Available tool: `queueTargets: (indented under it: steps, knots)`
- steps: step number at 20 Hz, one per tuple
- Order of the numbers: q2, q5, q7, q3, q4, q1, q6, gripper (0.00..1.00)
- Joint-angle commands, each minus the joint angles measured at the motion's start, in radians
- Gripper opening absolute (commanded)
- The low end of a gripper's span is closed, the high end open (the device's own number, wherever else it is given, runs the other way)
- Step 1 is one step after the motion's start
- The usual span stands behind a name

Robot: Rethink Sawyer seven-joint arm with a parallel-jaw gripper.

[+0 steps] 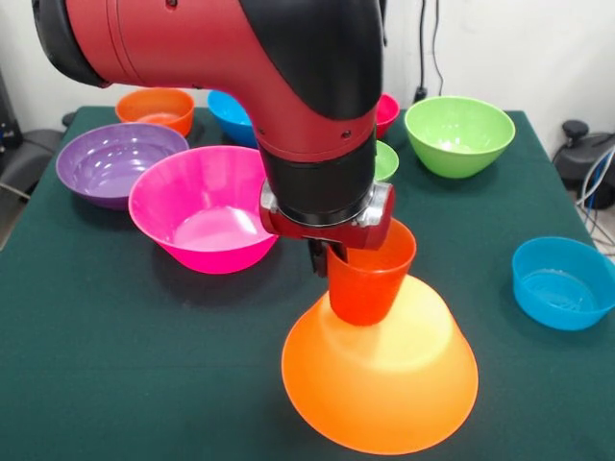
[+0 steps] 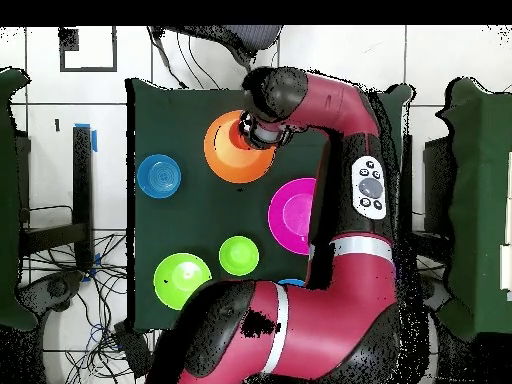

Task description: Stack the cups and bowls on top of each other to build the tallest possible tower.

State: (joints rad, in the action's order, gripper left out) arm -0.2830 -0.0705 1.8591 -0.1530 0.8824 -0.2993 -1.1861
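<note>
The large orange bowl [image 1: 380, 384] stands rim down near the table's front edge, forming the base of the tower; it also shows in the overhead view [image 2: 232, 158]. The orange-red cup [image 1: 370, 279] stands mouth up on its flat top, leaning a little. My gripper [image 1: 332, 264] is straight above it, shut on the cup's left wall, with one dark finger [image 1: 317, 259] outside the rim and the other partly hidden inside. In the overhead view the gripper [image 2: 256, 130] covers most of the cup.
A pink bowl [image 1: 202, 206] sits left of the tower, a purple bowl [image 1: 115, 163] behind it, and a blue bowl [image 1: 562, 281] to the right. At the back are an orange bowl [image 1: 157, 108], a blue bowl [image 1: 231, 113], a red bowl [image 1: 386, 110], and small [image 1: 384, 160] and large green bowls [image 1: 459, 134].
</note>
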Motion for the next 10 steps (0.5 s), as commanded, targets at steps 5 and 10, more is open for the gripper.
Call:
queueTargets:
  steps: [5, 10]
  knots:
    - [0.035, 0.016, 0.167, 0.007, -0.071, 0.046, -0.066, 0.0]
    - [0.048, 0.026, 0.182, 0.015, -0.095, 0.053, -0.044, 0.0]
